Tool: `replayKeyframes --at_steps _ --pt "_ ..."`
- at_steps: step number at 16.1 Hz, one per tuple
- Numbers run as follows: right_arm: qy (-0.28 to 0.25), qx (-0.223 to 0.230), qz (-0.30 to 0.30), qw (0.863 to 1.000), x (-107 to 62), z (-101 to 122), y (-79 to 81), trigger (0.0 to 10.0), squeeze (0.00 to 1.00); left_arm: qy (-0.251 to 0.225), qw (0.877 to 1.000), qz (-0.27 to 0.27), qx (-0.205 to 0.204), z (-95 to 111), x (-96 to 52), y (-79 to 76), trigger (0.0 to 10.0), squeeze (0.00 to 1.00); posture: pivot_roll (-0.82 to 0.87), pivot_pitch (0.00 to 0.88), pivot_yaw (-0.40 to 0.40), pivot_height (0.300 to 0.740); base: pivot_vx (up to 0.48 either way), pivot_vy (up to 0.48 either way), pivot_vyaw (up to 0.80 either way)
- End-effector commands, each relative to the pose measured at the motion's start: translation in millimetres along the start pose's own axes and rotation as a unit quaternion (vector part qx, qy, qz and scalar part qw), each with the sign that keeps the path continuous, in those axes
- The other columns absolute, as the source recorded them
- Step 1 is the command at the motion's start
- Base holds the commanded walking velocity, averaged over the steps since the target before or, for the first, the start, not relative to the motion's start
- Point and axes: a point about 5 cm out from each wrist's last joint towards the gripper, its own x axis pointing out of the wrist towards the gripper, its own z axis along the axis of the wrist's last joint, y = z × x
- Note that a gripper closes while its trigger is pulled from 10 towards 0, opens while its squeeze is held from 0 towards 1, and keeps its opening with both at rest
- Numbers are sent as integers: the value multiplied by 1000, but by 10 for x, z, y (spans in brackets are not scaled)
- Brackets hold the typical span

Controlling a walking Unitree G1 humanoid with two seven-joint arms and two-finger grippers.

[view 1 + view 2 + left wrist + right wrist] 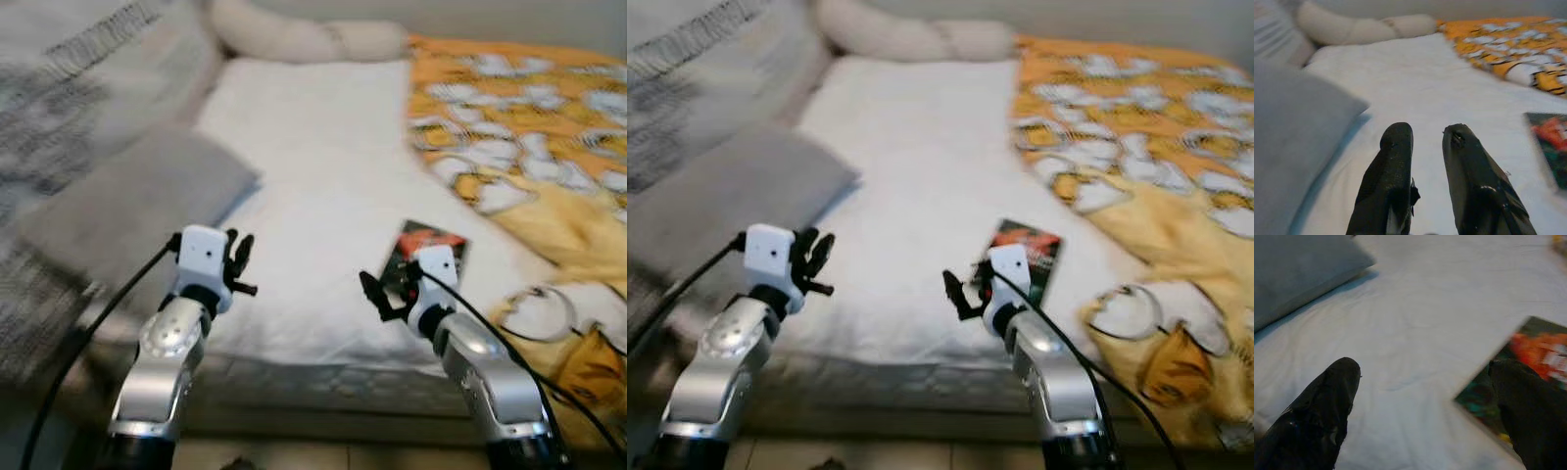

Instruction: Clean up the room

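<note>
A dark book (438,244) with a red picture on its cover lies flat on the white bed sheet (313,157), near the front edge. My right gripper (385,291) hovers at the book's near left corner and is wide open. In the right wrist view one finger (1533,406) overlaps the book (1535,352) and the other finger (1322,406) is over bare sheet. My left gripper (240,262) is held over the sheet beside a grey pillow (137,201). Its fingers (1393,166) stand a little apart with nothing between them.
An orange and yellow patterned blanket (529,127) covers the right side of the bed and hangs over the front. A cream bolster (304,39) lies at the head. A grey knitted throw (59,88) is bunched at the left. The mattress edge (323,387) runs just before me.
</note>
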Motion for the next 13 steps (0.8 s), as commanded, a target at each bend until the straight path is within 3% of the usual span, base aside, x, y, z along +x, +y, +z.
replayKeyframes --at_steps 1,3,7,13 --pt "-9 -6 -13 1000 -19 72 -58 10000 0 -6 1000 -12 -1 44 6 -39 10000 0 -38 0 1 740 307 0 0" --pt "-6 -13 -17 1000 -25 69 -91 10000 0 -3 1000 -15 -2 31 -2 -48 10000 0 -37 0 0 740 306 0 0" --pt "-2 -4 -14 1000 -13 77 -93 10000 0 -2 1000 -18 -4 33 -3 -51 10000 0 -34 0 -1 740 322 0 -761" --pt "1 -10 -16 1000 -3 78 -121 10000 0 -1 1000 -24 -1 36 -15 -67 10000 0 -32 0 0 740 337 0 0"
